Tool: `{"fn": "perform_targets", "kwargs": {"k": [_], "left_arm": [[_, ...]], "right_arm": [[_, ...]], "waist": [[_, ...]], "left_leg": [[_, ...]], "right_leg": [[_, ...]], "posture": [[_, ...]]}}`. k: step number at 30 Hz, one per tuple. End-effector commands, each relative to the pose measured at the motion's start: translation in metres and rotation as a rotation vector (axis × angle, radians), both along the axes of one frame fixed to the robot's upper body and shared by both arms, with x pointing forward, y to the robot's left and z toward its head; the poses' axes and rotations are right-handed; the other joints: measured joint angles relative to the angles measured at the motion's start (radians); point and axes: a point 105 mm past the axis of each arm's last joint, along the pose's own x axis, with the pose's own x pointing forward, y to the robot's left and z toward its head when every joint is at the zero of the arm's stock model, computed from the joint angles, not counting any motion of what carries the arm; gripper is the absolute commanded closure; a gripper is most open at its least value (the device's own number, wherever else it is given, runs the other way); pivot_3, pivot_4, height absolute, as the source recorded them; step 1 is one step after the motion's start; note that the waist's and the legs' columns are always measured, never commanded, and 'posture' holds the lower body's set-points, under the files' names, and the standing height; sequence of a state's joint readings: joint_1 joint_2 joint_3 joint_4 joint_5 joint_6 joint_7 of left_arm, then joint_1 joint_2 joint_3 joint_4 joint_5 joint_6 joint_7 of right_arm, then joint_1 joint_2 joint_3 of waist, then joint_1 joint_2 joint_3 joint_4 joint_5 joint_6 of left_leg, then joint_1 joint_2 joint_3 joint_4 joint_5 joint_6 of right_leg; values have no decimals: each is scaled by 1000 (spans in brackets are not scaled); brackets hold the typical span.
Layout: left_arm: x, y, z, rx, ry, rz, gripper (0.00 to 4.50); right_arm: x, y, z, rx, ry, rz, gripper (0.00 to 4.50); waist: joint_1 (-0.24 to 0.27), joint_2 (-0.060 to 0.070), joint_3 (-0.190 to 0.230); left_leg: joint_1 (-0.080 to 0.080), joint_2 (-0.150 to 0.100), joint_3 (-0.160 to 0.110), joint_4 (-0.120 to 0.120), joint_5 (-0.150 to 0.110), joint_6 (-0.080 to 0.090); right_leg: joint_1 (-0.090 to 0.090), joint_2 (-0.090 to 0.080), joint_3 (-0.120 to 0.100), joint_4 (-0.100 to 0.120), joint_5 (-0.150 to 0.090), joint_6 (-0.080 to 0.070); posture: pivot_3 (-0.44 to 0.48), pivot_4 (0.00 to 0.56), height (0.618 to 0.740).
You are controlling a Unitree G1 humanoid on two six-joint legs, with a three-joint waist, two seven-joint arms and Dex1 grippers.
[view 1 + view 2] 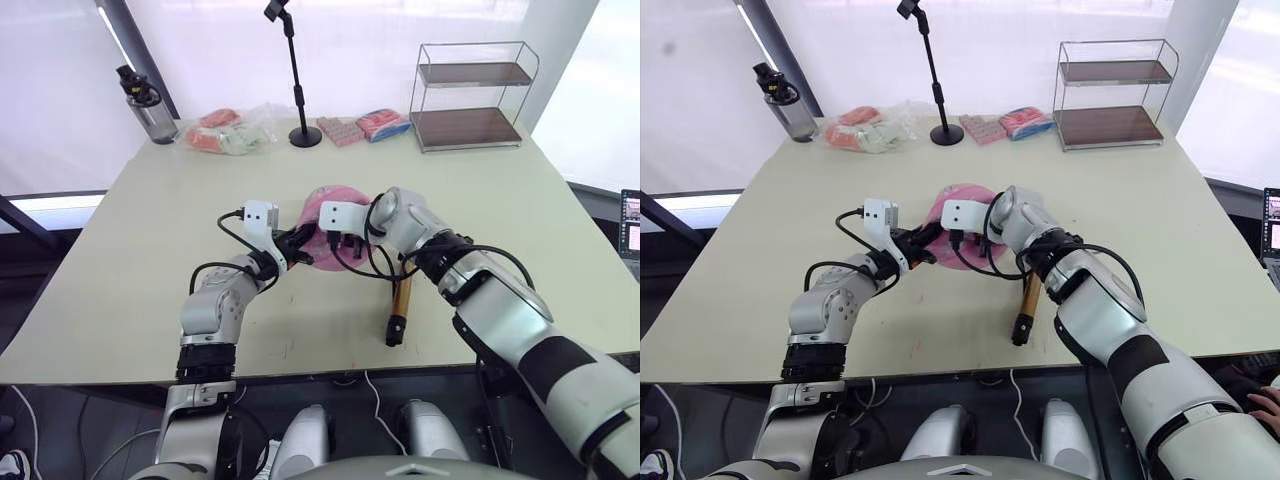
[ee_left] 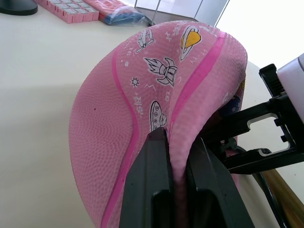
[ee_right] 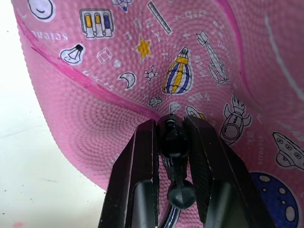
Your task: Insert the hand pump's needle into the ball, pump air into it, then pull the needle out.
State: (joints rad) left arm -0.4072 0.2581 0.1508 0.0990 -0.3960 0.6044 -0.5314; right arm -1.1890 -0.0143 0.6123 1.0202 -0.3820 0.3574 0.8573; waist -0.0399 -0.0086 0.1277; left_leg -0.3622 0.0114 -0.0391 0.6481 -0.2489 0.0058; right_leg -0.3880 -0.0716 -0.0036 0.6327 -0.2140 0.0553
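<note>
While left end effector (image 2: pixel 176 190) pinches the pebbled, dented ball (image 2: pixel 142 123), right end effector (image 3: pixel 173 156) clamps the needle's black fitting (image 3: pixel 172 137).

**Needle fitting against a dented pink ball**

The ball (image 2: pixel 156 95) is soft and folded, pink with small cartoon prints; a pinched ridge of it sits between the left gripper's (image 2: pixel 176 156) fingers. The needle (image 3: pixel 173 135), on its small black fitting, is clamped between the right gripper's (image 3: pixel 174 137) fingers, tip against the ball's skin. The hand pump (image 1: pixel 400 305), a gold-bronze cylinder, lies on the table just to the near side of the right gripper.
</note>
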Motion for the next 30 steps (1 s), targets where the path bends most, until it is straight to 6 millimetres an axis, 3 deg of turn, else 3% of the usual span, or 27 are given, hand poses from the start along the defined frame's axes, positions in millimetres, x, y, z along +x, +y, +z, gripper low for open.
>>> {"fn": "perform_targets", "kwargs": {"k": [1,7,10,20,25,30], "left_arm": [[-8,-14,-17,-27,79,-57,4500],[-8,-12,-18,-31,82,-49,4500],[-8,-11,-19,-31,85,-47,4500],[-8,-15,-21,-37,90,-58,4500],[-8,-16,-21,-41,89,-58,4500],[-8,-16,-20,-37,85,-64,4500]], "right_arm": [[-4,-49,-53,-156,82,-158,4115],[-4,-56,-62,-181,73,-170,4115],[-6,-48,-59,-125,93,-162,4115],[4,-40,-37,110,138,-312,4115],[4,-48,-34,119,133,-301,4115],[3,-50,-10,182,75,-256,4115]], "waist": [[-1,1,-2],[-2,1,-3],[-3,2,-3],[-2,5,-1],[-2,7,1],[5,12,6]], "left_leg": [[0,0,-1,0,0,0],[1,-3,-12,-1,-2,-4],[1,-5,-17,-1,-3,-4],[0,-6,-21,-2,-3,-5],[0,-7,-22,-2,-3,-5],[-4,-8,-24,-2,-3,-5]], "right_leg": [[0,0,0,0,0,0],[0,1,0,0,0,0],[0,1,0,0,0,0],[0,2,-1,-1,0,0],[0,1,-2,-2,0,0],[0,0,-4,-5,0,0]], "posture": [[0,150,731],[0,150,731],[0,150,731],[0,150,731],[0,150,731],[0,150,731]]}}
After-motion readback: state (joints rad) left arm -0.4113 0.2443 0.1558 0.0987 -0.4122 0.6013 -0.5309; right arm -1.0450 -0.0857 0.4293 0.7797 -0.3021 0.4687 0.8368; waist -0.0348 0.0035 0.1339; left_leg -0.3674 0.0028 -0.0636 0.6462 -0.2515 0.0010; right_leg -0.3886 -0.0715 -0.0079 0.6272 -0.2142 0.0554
